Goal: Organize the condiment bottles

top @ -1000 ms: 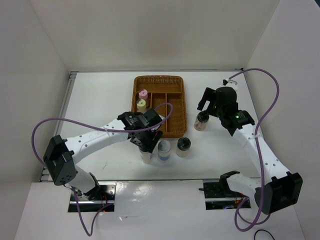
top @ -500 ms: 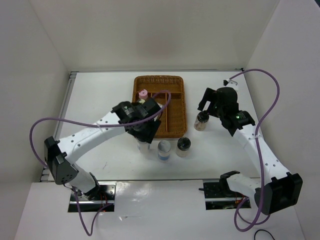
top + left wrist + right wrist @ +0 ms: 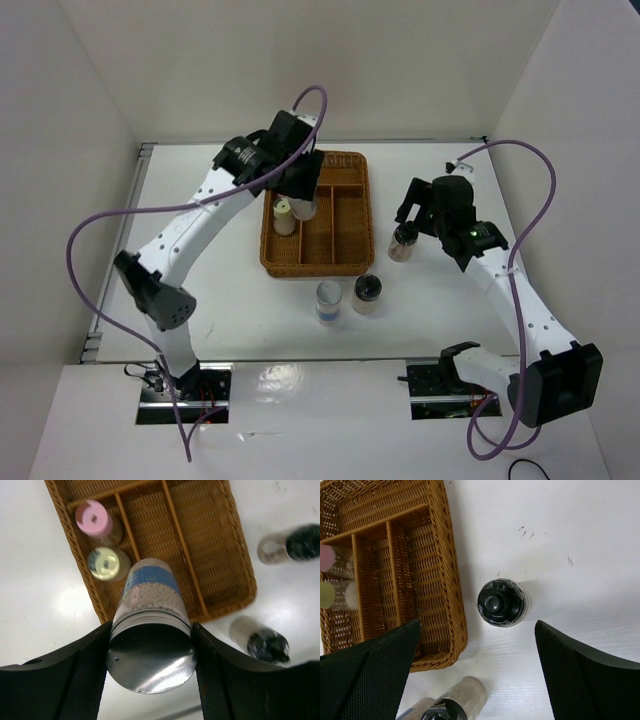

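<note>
Clamping a blue-labelled, silver-lidded jar (image 3: pixel 150 587) in the left gripper (image 3: pixel 150 652), held above the wicker tray (image 3: pixel 212 535). Keeping a pink-lidded jar (image 3: pixel 94 518) and a yellow-lidded jar (image 3: pixel 105 563) upright, side by side, in the tray's left compartment. Hovering with the right gripper (image 3: pixel 477 630) spread wide over a black-lidded jar (image 3: pixel 502 602) on the table (image 3: pixel 260 310), just right of the tray, not touching. Seen near the tray's front edge: white-lidded jar (image 3: pixel 328 300), second black-lidded jar (image 3: pixel 367 292).
</note>
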